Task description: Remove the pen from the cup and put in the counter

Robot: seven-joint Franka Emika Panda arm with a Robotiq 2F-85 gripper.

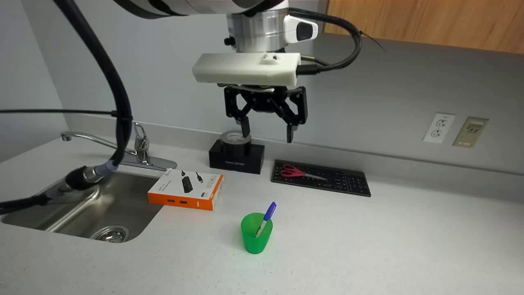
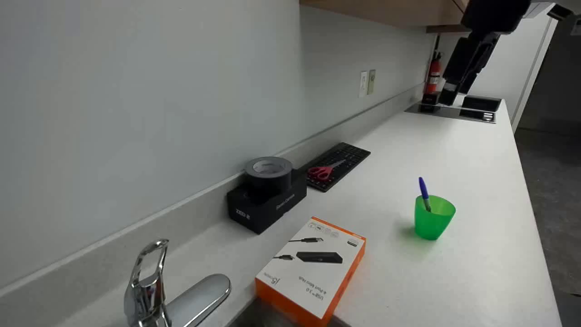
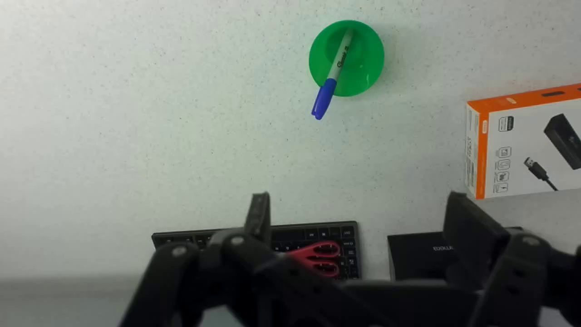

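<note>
A green cup (image 1: 254, 245) stands upright on the white counter (image 1: 348, 246). It also shows in an exterior view (image 2: 430, 228) and at the top of the wrist view (image 3: 370, 61). A marker pen with a blue cap (image 1: 269, 211) leans inside the cup, cap end up and past the rim. The pen also shows in an exterior view (image 2: 423, 188) and in the wrist view (image 3: 324, 97). My gripper (image 1: 268, 136) is open and empty, high above the counter, pointing down. In the wrist view its fingers (image 3: 359, 197) are wide apart, with the cup beyond them.
A white and orange box (image 1: 186, 190) lies by the sink (image 1: 135, 229) and faucet (image 1: 141, 145). A black box (image 1: 237, 159) with a tape roll (image 1: 236, 138) stands by the wall. Red scissors (image 1: 290, 171) lie on a black keyboard (image 1: 344, 182). A wooden cabinet (image 1: 425, 22) hangs above.
</note>
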